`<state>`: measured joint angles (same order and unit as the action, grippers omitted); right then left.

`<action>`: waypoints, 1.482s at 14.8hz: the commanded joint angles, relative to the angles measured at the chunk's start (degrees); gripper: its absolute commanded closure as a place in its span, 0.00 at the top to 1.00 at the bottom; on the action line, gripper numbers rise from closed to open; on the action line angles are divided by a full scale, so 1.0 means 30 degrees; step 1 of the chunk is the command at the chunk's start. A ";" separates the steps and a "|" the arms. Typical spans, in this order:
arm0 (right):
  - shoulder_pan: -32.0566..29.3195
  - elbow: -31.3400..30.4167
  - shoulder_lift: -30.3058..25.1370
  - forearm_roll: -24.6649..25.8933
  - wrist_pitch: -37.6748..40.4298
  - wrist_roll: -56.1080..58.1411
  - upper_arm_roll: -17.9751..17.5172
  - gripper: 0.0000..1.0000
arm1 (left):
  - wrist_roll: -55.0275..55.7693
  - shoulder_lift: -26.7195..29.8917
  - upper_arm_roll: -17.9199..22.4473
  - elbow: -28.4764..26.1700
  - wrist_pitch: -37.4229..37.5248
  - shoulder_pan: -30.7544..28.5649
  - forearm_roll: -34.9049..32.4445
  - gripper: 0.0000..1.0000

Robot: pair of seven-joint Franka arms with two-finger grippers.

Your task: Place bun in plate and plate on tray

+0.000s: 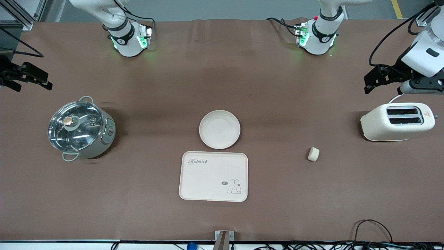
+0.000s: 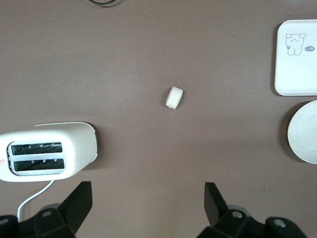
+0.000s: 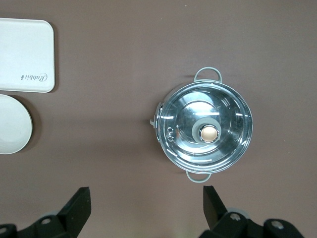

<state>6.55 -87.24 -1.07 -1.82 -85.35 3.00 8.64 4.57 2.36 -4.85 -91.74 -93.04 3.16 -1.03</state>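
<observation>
The bun (image 1: 313, 154) lies alone on the brown table, toward the left arm's end; it also shows in the left wrist view (image 2: 174, 97). The round plate (image 1: 219, 129) is empty at mid-table. The rabbit tray (image 1: 213, 176) lies just nearer the front camera than the plate, also empty. My left gripper (image 1: 367, 83) hangs open and empty in the air beside the toaster, apart from the bun; its own view (image 2: 147, 198) shows the jaws wide. My right gripper (image 1: 33, 83) is open and empty in the air near the pot; its own view (image 3: 147, 203) shows this too.
A cream toaster (image 1: 397, 121) stands at the left arm's end of the table, with its cord. A lidded steel pot (image 1: 80, 129) stands at the right arm's end. Cables lie along the table edge nearest the front camera.
</observation>
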 commanded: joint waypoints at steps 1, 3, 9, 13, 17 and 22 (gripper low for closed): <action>-0.0220 0.0045 -0.0231 0.0284 -0.0087 -0.0093 -0.0273 1.00 | -0.1279 -0.0404 0.0150 0.0667 0.0340 0.0030 -0.0036 1.00; -0.0249 0.0048 -0.0199 0.0197 -0.0086 -0.0093 -0.0273 1.00 | -0.1346 -0.0405 0.0151 0.0610 0.0398 0.0030 -0.0359 1.00; -0.0133 0.0077 0.0151 0.0079 -0.0232 -0.0093 -0.0273 1.00 | -0.1812 -0.5402 0.0034 -0.0094 -0.1735 0.0031 -0.0331 1.00; 0.0393 0.0077 0.0941 -0.0270 -0.0905 -0.0151 -0.0361 1.00 | -0.2572 -1.0209 -0.0025 -0.0182 -0.6562 0.0265 -0.0505 1.00; 0.1038 0.0077 0.1674 -0.0858 -0.1989 -0.0151 -0.0361 1.00 | -0.3192 -1.2092 -0.0054 -0.0765 -0.9674 0.0411 -0.0535 1.00; 0.1391 0.0223 0.2874 -0.1443 -0.3161 -0.0122 -0.0361 1.00 | -0.2958 -1.2386 -0.0289 -0.3019 -1.2895 0.0323 -0.0331 0.98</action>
<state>10.48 -86.91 6.12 -4.40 -93.78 2.91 7.39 -4.55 -35.67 -5.66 -96.68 -127.26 4.12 -1.50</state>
